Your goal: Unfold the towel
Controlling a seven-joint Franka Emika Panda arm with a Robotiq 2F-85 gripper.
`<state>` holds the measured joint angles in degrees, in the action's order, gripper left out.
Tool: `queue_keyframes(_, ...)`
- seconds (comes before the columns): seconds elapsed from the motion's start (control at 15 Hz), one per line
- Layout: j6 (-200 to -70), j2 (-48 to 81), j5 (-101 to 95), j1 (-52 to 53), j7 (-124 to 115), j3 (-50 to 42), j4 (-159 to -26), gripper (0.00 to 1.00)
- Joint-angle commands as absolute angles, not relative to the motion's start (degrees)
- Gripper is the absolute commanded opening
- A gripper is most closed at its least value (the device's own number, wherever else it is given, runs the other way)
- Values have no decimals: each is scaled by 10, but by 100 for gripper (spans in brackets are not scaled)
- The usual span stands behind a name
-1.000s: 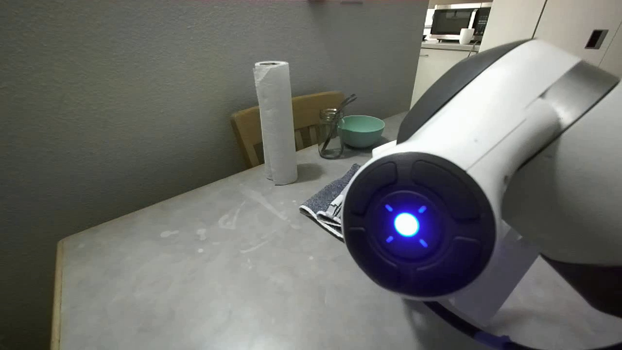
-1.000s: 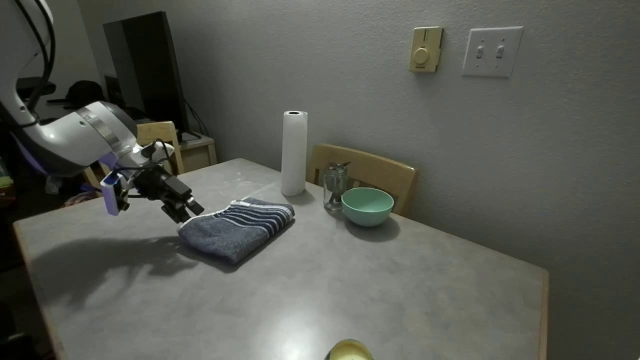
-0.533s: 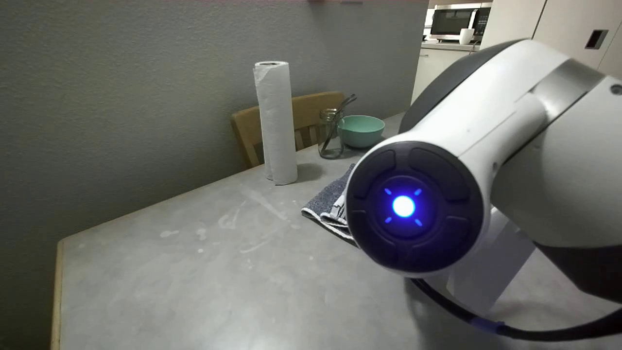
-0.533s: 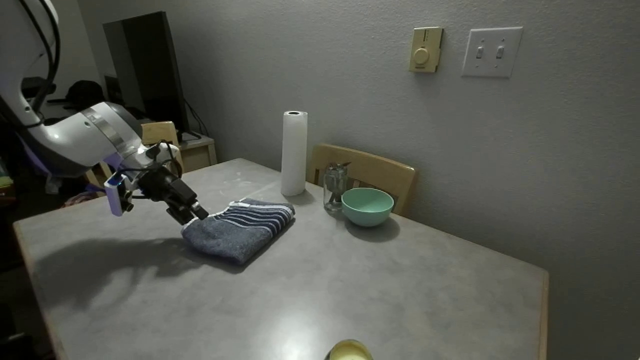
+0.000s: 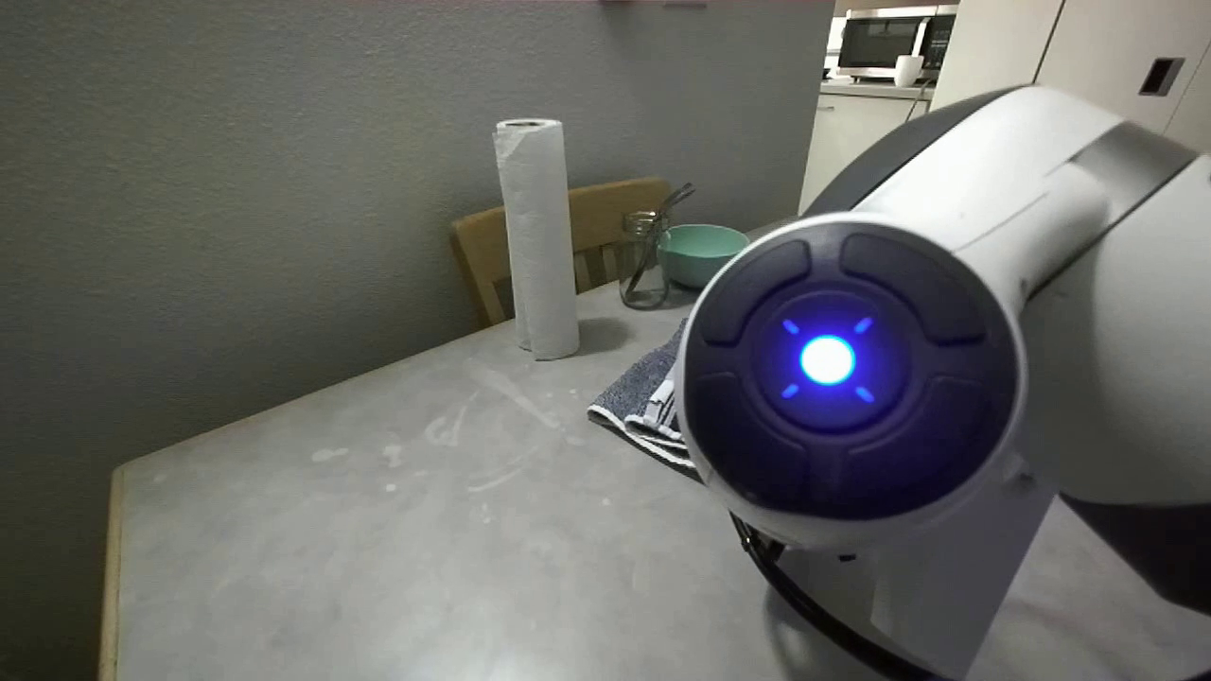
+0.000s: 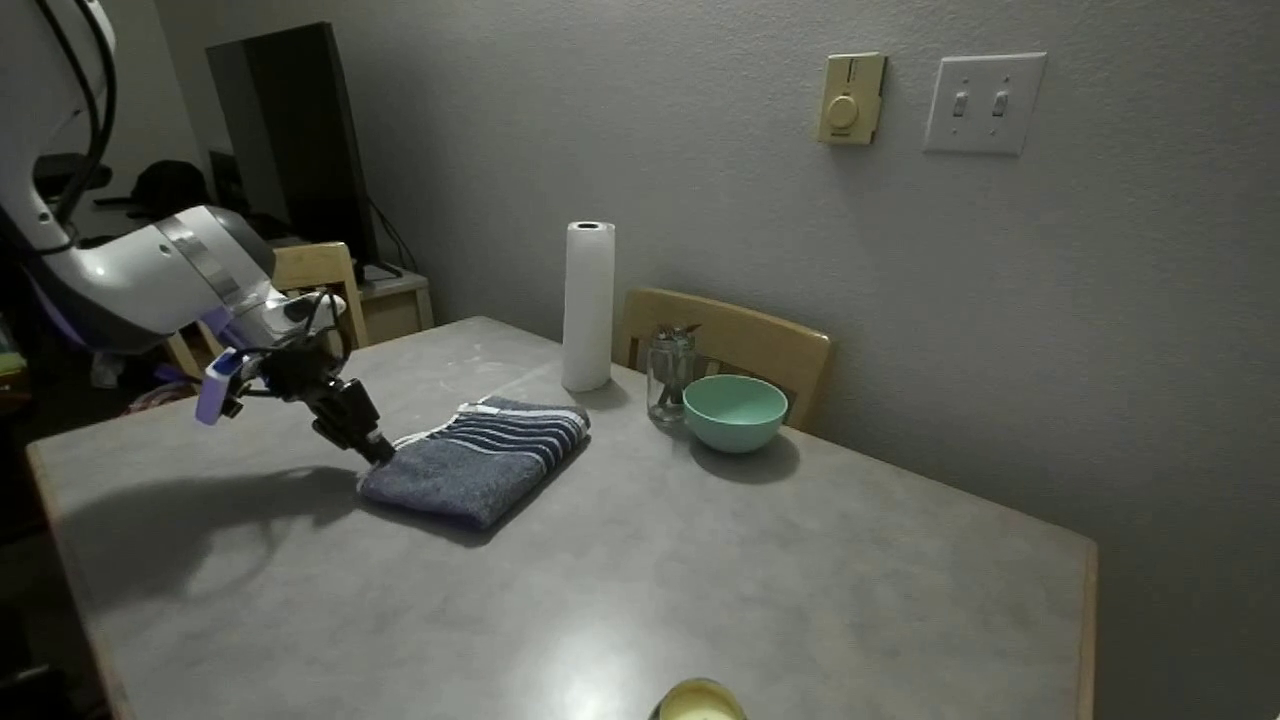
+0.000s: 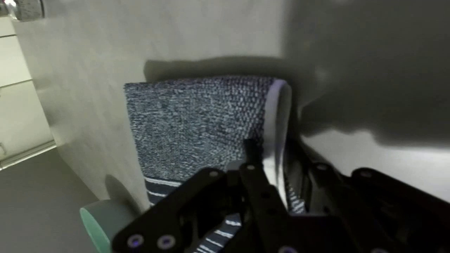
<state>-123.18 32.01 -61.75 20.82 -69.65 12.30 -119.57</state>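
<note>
Dark grey terry with white stripes: the towel [image 6: 445,487] lies folded into a thick pad on the table [image 6: 800,600]. The gripper [image 7: 273,147] is partly closed, its fingers [image 7: 251,151] either side of the white hem [image 7: 270,123]; whether they pinch it cannot be told. All the unfolding, lifting and spreading, seems left. Farther off stand a paper towel roll [image 6: 588,310], glass jar [image 6: 668,375] and mint bowl [image 6: 735,420].
</note>
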Motion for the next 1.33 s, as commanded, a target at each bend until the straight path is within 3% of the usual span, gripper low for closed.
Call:
queue_keyframes(0.0,-1313,321,-570,182,-628,140,-1210,1)
queue_keyframes(0.2,-1324,318,-532,194,-599,128,-1215,0)
queue_keyframes(0.27,-1320,317,-526,199,-596,124,-1215,26)
queue_keyframes(0.4,-1305,312,-524,210,-596,118,-1217,33)
queue_keyframes(1.0,-1216,293,-627,247,-665,91,-1225,97)
queue_keyframes(1.27,-1192,305,-675,236,-697,89,-1226,100)
